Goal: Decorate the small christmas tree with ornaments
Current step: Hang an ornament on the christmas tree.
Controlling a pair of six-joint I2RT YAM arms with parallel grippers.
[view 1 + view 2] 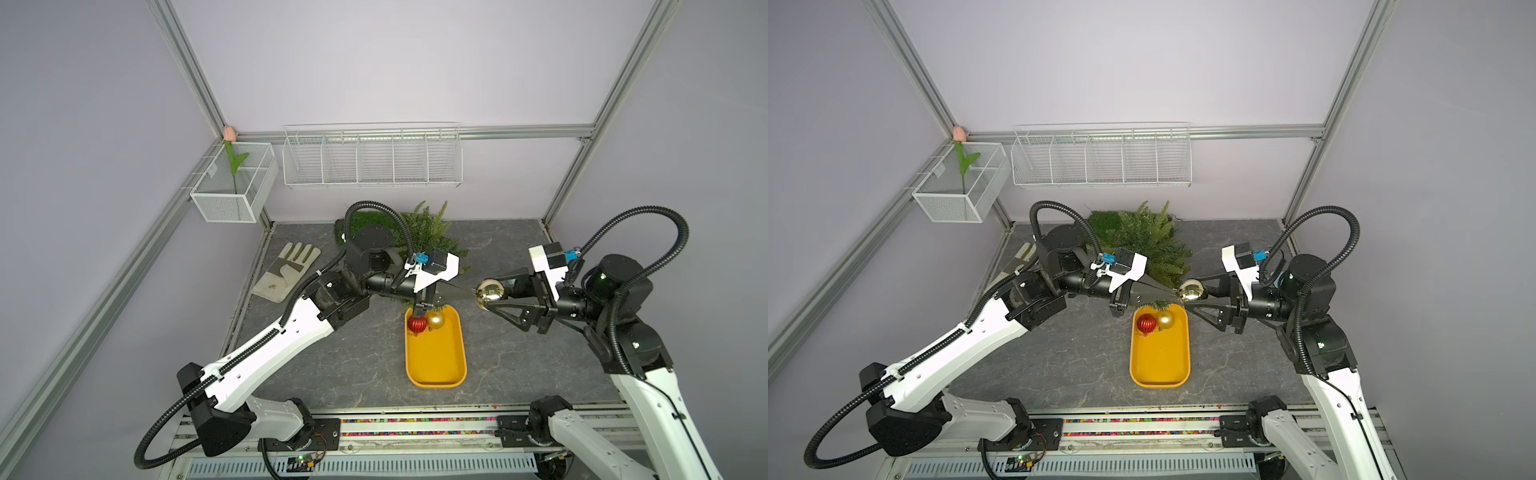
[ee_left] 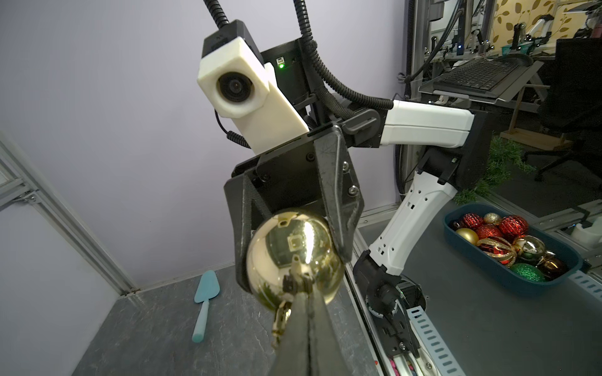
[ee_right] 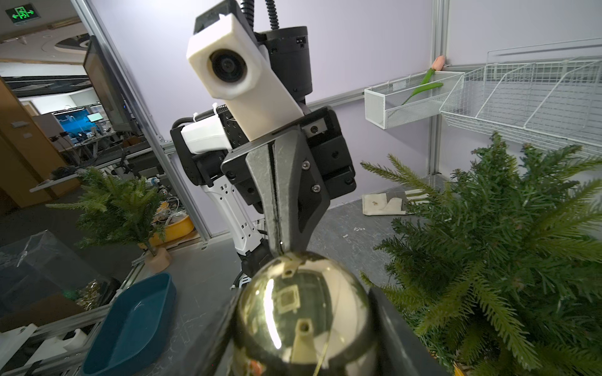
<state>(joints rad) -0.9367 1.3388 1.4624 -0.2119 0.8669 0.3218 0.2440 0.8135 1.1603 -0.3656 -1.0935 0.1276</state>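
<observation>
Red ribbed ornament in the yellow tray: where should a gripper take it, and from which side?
Across its round body, straight down from above. The ribbed red ornament lies in the far corner of the yellow tray, wall on one side, the matte gold ornament close on the other, so jaws probably fit best near-to-far. Its cap is too small to aim for.

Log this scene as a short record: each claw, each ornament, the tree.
left claw: shut, tips pinching at the cap of the pale gold bauble
right claw: clamped around the same bauble, held in the air
red ornament: in the yellow tray, at its far end
matte gold ornament: in the tray, beside the red one
christmas tree: at the back of the table, no ornament visible on it
glove: flat on the table, apart from the tray
</observation>
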